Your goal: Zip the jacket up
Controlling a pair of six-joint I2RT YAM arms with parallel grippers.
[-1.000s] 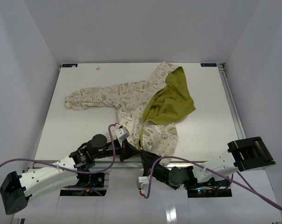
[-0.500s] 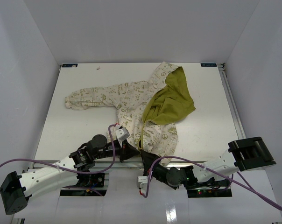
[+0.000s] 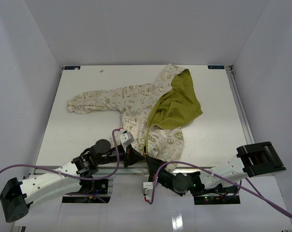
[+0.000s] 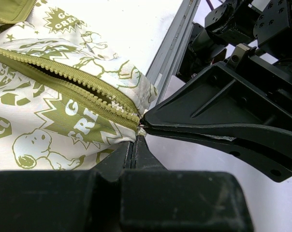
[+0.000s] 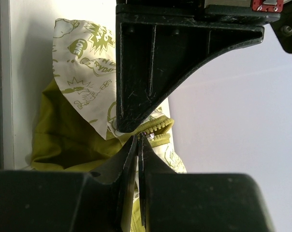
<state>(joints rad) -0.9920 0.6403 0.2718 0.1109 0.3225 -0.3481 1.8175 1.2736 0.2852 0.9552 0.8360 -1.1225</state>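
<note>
Olive zipper of jacket lay open, nothing zipped; left gripper and right gripper clamped its bottom end.

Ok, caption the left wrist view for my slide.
Left gripper and right gripper, both shut, meet at the base of the cream printed jacket's open green zipper.

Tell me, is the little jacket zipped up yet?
Not yet. Done so far: the cream, green-printed hooded fabric jacket lies spread on the white table, bottom hem toward the arms. In hand: the left gripper and right gripper are shut together at the lower end of the olive-green zipper. Left to do: the whole pull, since the teeth gape open above that point.
</note>
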